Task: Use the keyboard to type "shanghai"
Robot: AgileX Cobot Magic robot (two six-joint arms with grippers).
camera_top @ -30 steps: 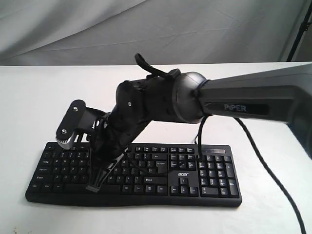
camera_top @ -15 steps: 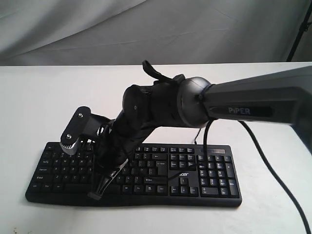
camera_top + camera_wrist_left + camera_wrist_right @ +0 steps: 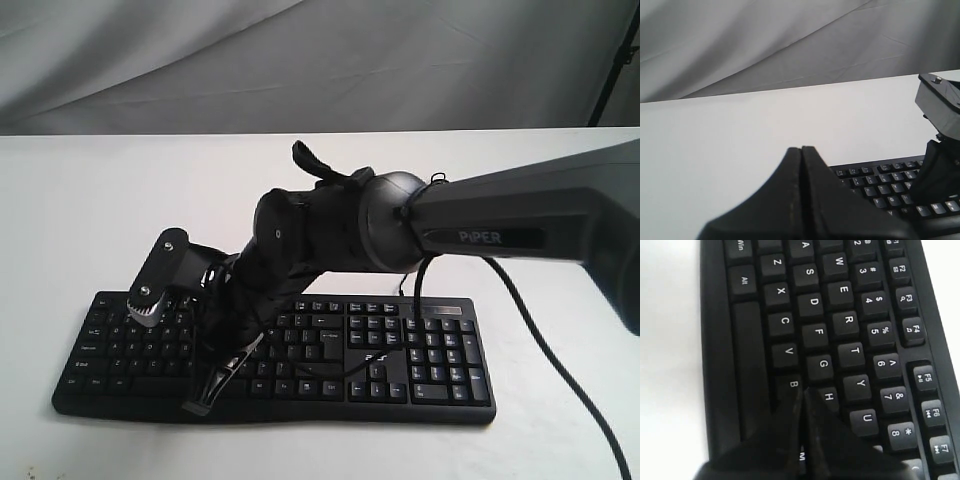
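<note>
The black keyboard [image 3: 440, 358] lies on the white table [image 3: 90, 210], near its front edge. My right arm reaches across from the right, and the right gripper [image 3: 198, 404] points down over the left half of the keys. In the right wrist view the right gripper [image 3: 803, 390] is shut with nothing in it, and its tip sits between the B and H keys of the keyboard [image 3: 815, 305]. Whether it touches a key I cannot tell. My left gripper [image 3: 801, 149] is shut and empty, beside the keyboard [image 3: 880, 186]. It does not show in the exterior view.
A black cable [image 3: 560, 350] hangs from the right arm down to the table on the right. A grey cloth backdrop [image 3: 300, 60] stands behind the table. A dark stand leg [image 3: 612, 60] is at the far right.
The right gripper's tip has moved a little lower and toward the keyboard's front edge, and the wrist has shifted slightly to the right. The keyboard has not moved.
</note>
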